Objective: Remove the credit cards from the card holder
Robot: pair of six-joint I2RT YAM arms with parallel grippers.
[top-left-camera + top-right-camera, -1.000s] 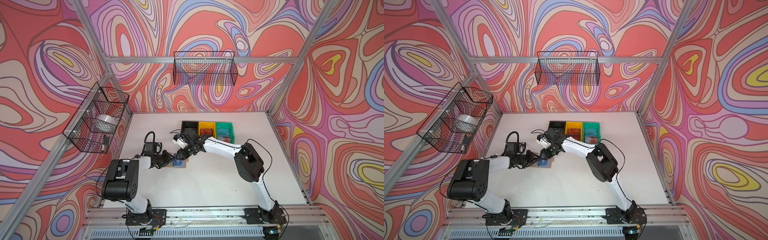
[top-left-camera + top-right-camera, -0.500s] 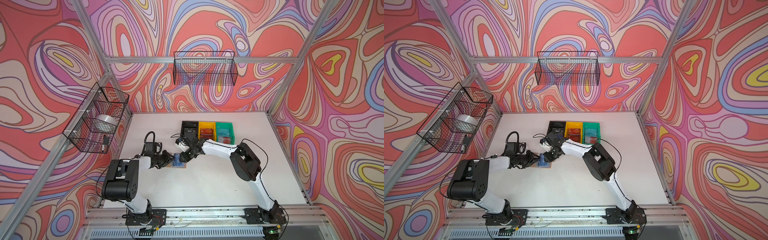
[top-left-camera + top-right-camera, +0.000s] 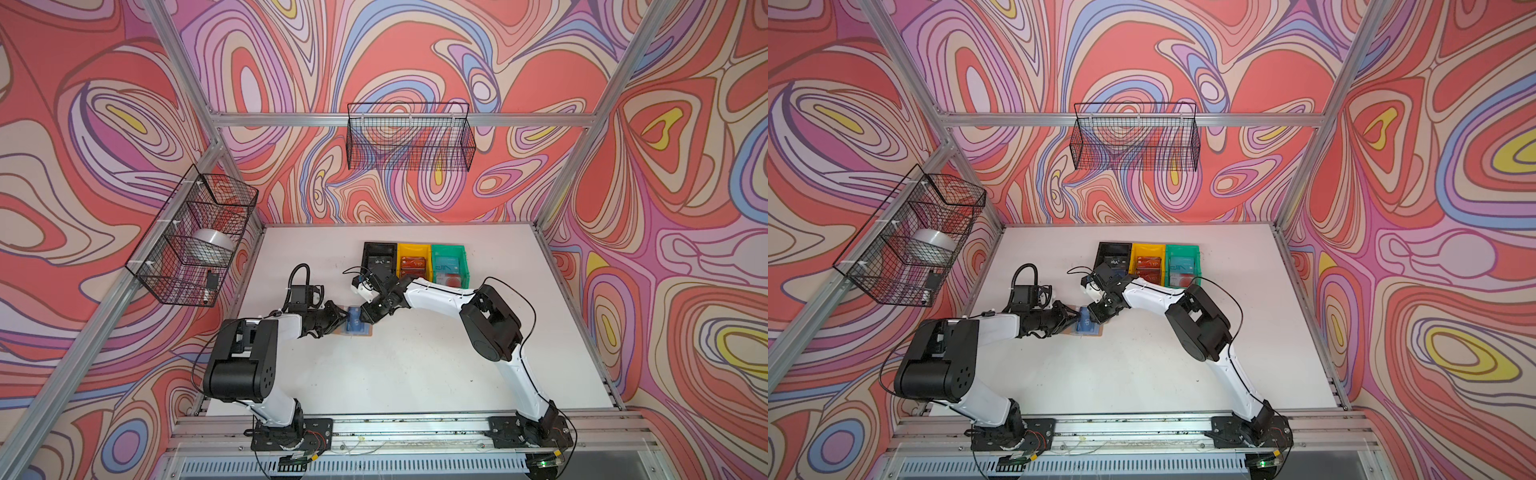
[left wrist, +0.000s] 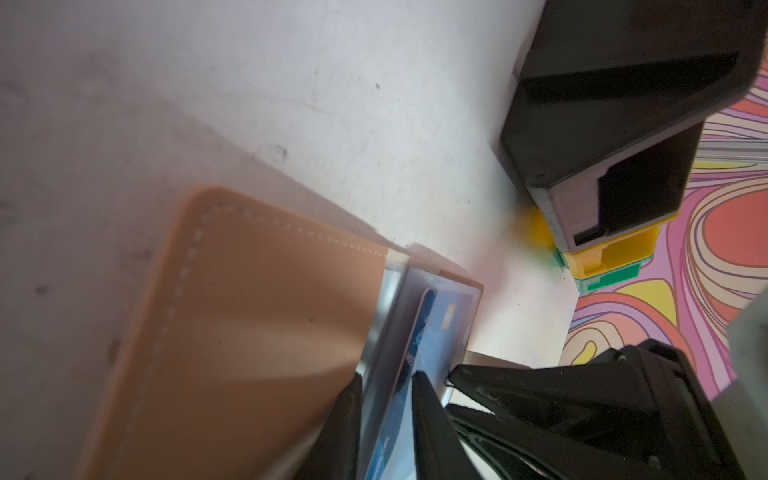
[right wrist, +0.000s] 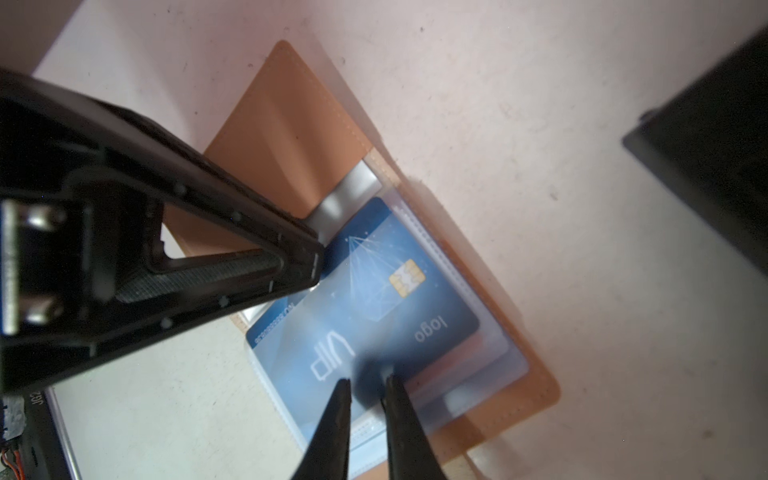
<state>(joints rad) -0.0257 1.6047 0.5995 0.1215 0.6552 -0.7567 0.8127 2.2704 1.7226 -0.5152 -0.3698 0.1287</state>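
The right hand (image 5: 368,384) has been coming down from beside the bins (image 3: 413,248) onto the open holder (image 5: 291,137), which is lying on the tabletop (image 3: 395,365). Its fingers (image 5: 332,424) are standing narrowly apart at the edge of the blue card (image 5: 374,299); whether they are pinching it, I cannot tell. The left hand (image 4: 384,415) is standing slightly open at the holder's clear sleeves (image 5: 500,353) near the spine. The card is lying topmost on those sleeves.

Left claw (image 4: 384,399) slightly open, low and level — right claw (image 5: 368,382) just beside, tips down, jaws narrowly parted.
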